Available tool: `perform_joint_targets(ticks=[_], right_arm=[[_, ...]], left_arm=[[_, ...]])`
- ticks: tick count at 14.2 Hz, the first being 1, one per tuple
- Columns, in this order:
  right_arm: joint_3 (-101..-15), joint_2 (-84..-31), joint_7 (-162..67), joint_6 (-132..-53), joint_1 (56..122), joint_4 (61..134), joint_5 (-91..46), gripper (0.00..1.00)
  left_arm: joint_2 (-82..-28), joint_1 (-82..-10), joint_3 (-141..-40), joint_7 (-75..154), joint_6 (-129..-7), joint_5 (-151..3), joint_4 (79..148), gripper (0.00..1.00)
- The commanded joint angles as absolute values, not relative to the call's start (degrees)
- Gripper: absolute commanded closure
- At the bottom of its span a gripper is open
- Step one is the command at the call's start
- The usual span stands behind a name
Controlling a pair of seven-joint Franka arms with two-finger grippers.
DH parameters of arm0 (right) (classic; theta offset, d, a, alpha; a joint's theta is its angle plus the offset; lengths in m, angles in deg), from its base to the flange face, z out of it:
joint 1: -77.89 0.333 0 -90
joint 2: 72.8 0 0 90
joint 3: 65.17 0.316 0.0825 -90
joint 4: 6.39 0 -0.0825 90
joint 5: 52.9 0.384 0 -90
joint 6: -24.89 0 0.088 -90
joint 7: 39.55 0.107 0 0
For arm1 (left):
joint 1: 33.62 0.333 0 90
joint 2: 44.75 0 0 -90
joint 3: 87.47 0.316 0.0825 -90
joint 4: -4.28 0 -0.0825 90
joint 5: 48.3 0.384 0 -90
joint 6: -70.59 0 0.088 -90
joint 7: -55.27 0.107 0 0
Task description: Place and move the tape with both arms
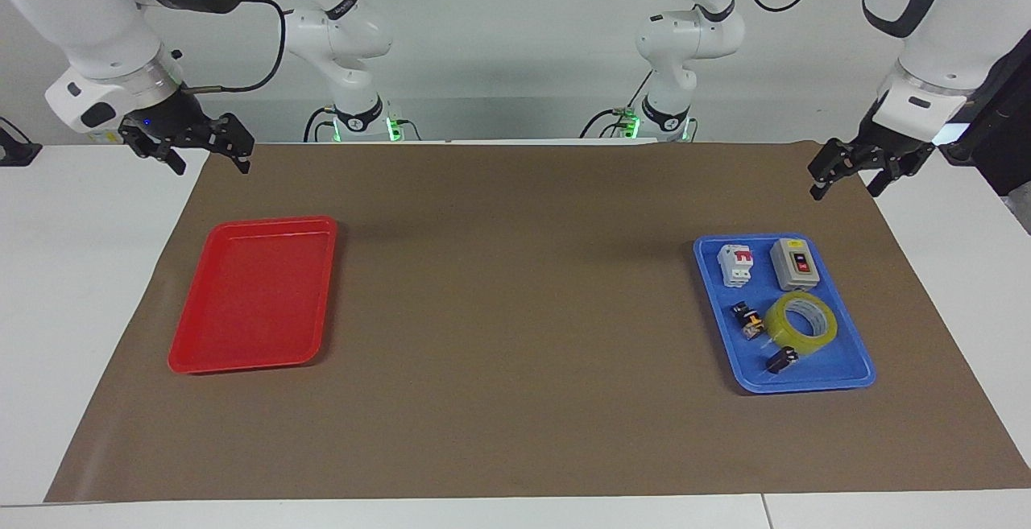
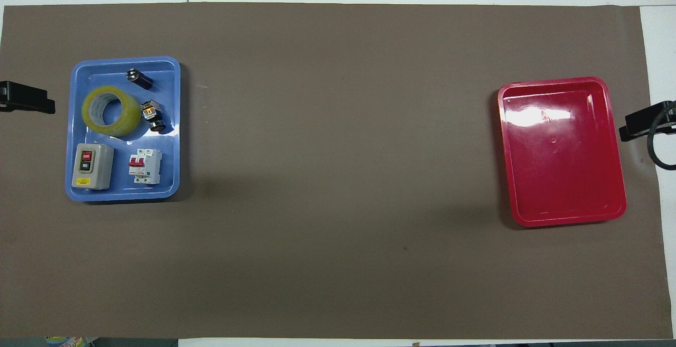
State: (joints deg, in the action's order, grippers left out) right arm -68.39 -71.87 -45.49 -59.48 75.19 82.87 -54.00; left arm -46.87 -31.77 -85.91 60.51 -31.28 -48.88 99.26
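In the facing view, the black two-finger left gripper [image 1: 846,179] hangs in the air over the edge of the brown paper mat [image 1: 515,312] at the left arm's end of the table, its fingers spread apart and holding nothing. The black right gripper [image 1: 205,154] hangs over the mat's corner at the right arm's end, fingers likewise apart and empty. The ring-shaped roll of translucent yellow packing tape [image 1: 801,322] lies flat in the blue plastic tray [image 1: 854,376], touched by neither gripper. Nearer the robots in that tray sit a grey switch box [image 1: 795,264] and a white circuit breaker with red levers [image 1: 735,264]; two small black-and-orange electrical parts [image 1: 747,322] lie beside the tape. An empty red plastic tray [image 1: 254,295] rests at the right arm's end.

In the overhead view only the tips of the grippers show at the frame's sides, the left gripper [image 2: 26,104] just beside the blue tray [image 2: 174,125] and the right gripper [image 2: 641,125] just beside the red tray [image 2: 560,215]. Their height above the mat cannot be read here. The tape's [image 2: 111,111] whitish inner core shows plainly.
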Motion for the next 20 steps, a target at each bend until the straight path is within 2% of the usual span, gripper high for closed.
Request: perform_joint_targets(ticks=[1,6,9,14,17,20], right_arm=[[-67.89,-72.63,-46.32,-59.92,74.46,83.87,-53.78,0.00],[-67.89,-72.63,-46.32,-60.01,74.46,83.87,-53.78,0.00],[-67.89,-72.63,-46.32,-59.92,74.46,83.87,-53.69,0.00],[-67.89,-72.63,-46.32,-59.92,74.37,83.87,-53.78,0.00],[-67.89,-72.63,-46.32,-59.92,74.37,83.87,-53.78,0.00],[-67.89,-72.63,-46.32,-60.01,74.46,83.87,-53.78,0.00]], left_arm=[[-52.90,-29.32,-86.07,63.44,-37.32,-49.97,99.64,0.00],[-61.70,-27.91,-86.07,63.62,-47.52,-50.05,100.43,0.00],[-62.24,-26.94,-86.07,64.15,-56.64,-50.05,106.92,0.00],[-67.24,-26.59,-86.07,63.45,-60.54,-50.05,107.20,0.03],[-68.30,-26.33,-86.07,63.36,-61.59,-50.14,107.37,0.05],[-68.04,-26.41,-86.07,63.36,-64.57,-50.14,111.05,0.08]])
